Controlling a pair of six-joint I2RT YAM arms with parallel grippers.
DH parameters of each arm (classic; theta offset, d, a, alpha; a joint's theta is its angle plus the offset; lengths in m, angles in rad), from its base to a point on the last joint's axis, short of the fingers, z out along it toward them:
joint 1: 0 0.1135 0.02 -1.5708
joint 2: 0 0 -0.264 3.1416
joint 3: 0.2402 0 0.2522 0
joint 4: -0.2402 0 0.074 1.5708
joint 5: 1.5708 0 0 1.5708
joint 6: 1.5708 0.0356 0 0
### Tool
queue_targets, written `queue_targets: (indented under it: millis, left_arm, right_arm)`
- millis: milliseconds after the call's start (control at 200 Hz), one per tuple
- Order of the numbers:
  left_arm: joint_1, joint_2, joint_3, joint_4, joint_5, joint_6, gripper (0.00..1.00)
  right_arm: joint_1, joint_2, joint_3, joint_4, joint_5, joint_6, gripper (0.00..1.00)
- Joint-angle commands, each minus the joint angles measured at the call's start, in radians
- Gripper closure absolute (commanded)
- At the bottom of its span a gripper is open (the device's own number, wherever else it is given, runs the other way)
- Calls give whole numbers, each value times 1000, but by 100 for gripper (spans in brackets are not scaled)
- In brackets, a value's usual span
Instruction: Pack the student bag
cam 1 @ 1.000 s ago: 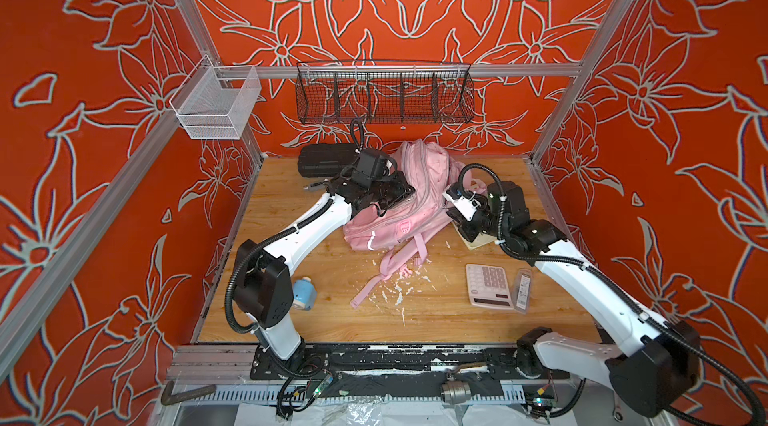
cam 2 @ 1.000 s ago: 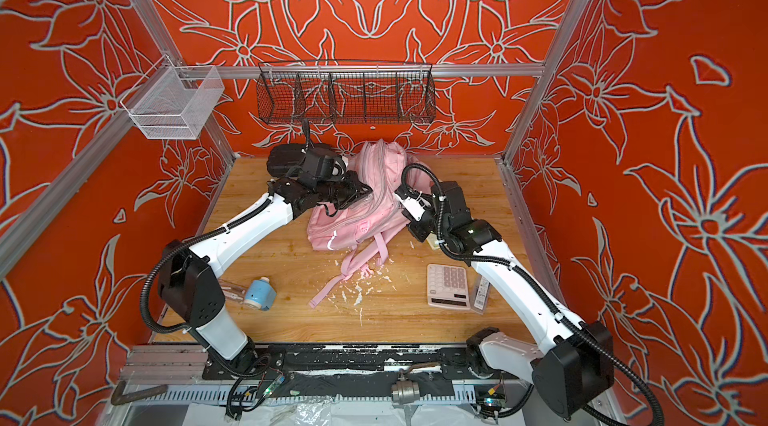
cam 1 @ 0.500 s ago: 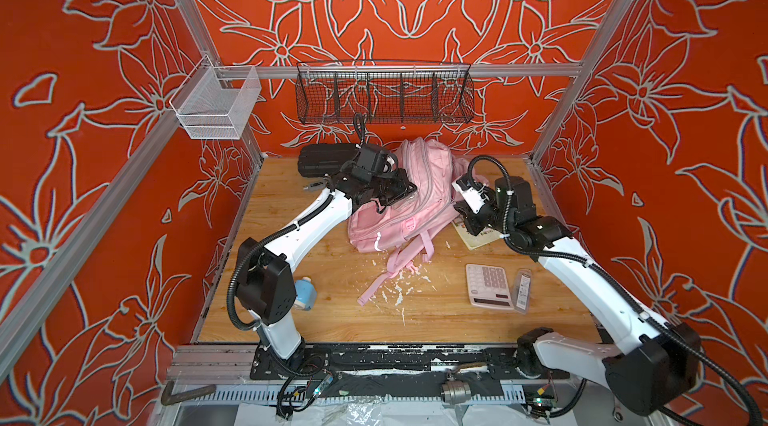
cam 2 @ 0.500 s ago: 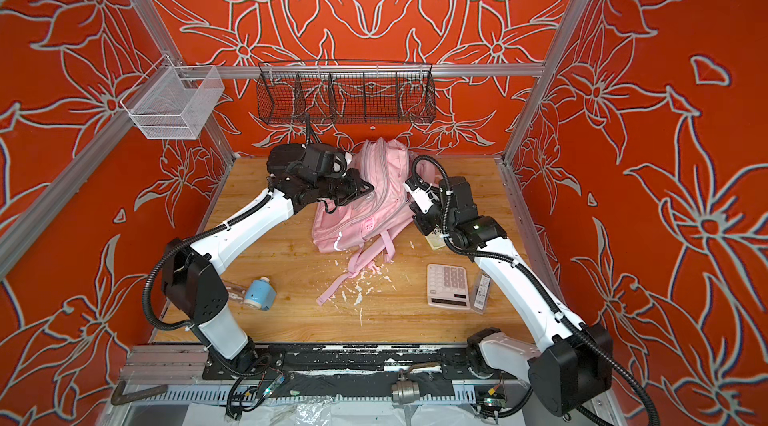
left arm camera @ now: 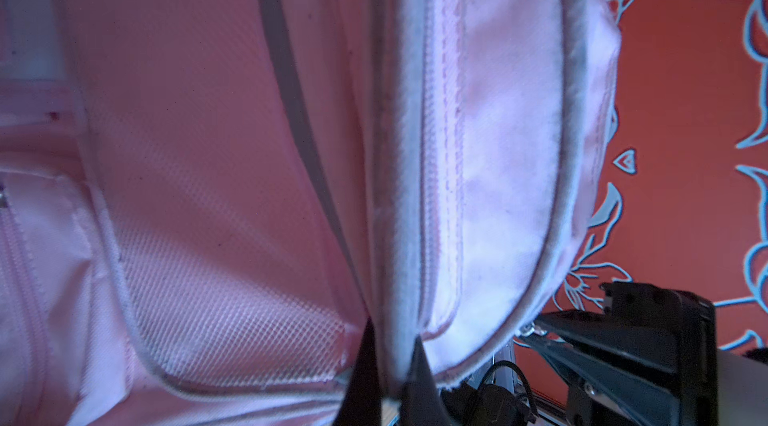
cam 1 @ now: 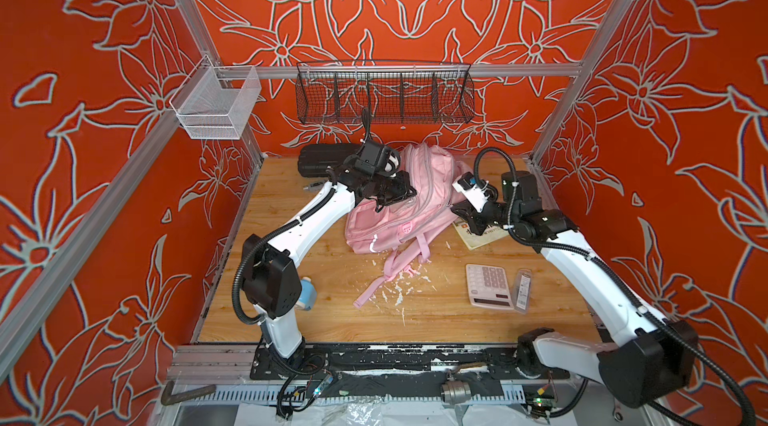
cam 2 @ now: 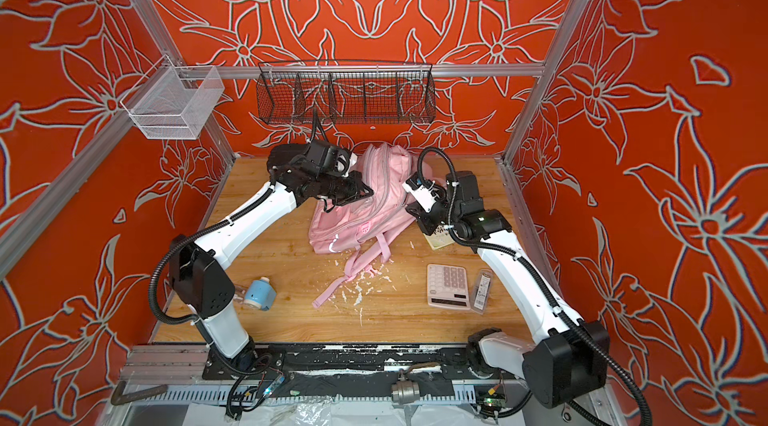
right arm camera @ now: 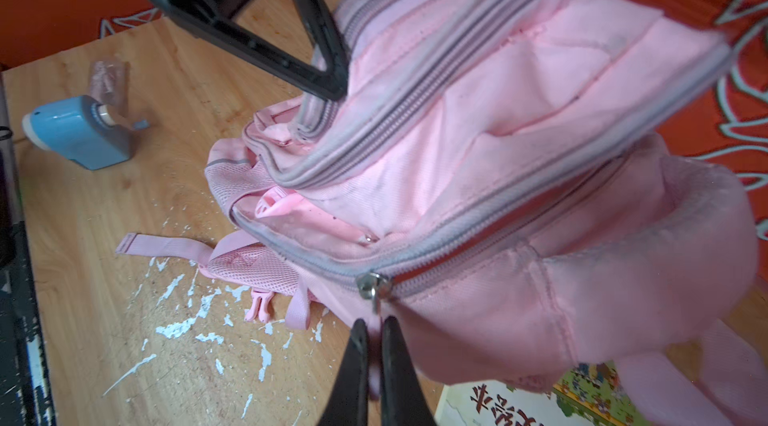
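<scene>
The student bag (cam 1: 419, 214) lies slumped on the table (cam 1: 436, 320) below the wire basket (cam 1: 384, 95), its long axis pointing away from the basket. The left gripper (left arm camera: 392, 345) is clamped on the bag's zipped rim. The right gripper (right arm camera: 375, 326), slightly farther from the basket, pinches the zipper pull (right arm camera: 375, 299).

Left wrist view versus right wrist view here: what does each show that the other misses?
Only the left wrist view: a close look at the mesh panel beside the pinched edge of the student bag. Only the right wrist view: the blue sharpener, white flecks and a printed book on the wooden table. Both: the pink bag, the left gripper clamped on its grey zippered edge, the right gripper shut at a metal zipper pull, and the orange wall.
</scene>
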Motion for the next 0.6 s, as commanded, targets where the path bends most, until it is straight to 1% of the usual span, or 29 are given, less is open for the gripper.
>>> queue_targets:
  millis: [0, 35, 90, 120, 140, 180, 230, 315, 460, 495, 540, 595]
  left_arm:
    - [-2, 18, 57, 21, -22, 47, 100]
    - [-4, 27, 70, 17, -24, 51, 100]
    - [-4, 32, 81, 13, -23, 72, 81]
    - [-4, 30, 84, 6, -33, 88, 66]
    - [-5, 27, 87, 3, -41, 102, 58]
    - [-10, 14, 85, -3, -58, 147, 50]
    - [-19, -6, 79, -16, -84, 206, 43]
    - [-41, -48, 49, -33, -123, 322, 39]
    - [-139, -79, -13, -75, -168, 557, 41]
    - [-161, -78, -28, -76, -185, 589, 41]
    - [-180, -70, -40, -83, -180, 636, 42]
    - [-188, -60, -53, -83, -180, 655, 43]
  right_arm:
    - [9, -32, 6, -9, -110, -38, 100]
    - [9, -33, 3, -12, -103, -32, 100]
    - [8, -35, 1, -15, -75, -19, 100]
    - [8, -34, 1, -14, -67, -8, 100]
    - [9, -34, 2, -14, -63, -2, 100]
    - [8, -30, 8, -14, -63, 12, 100]
    - [7, -21, 15, -16, -67, 26, 100]
    - [8, -5, 32, -27, -63, 44, 100]
    - [8, 3, 52, -44, -64, 56, 100]
    - [8, 3, 54, -43, -67, 60, 100]
    - [8, 2, 56, -46, -71, 60, 100]
    - [7, 3, 60, -51, -68, 65, 100]
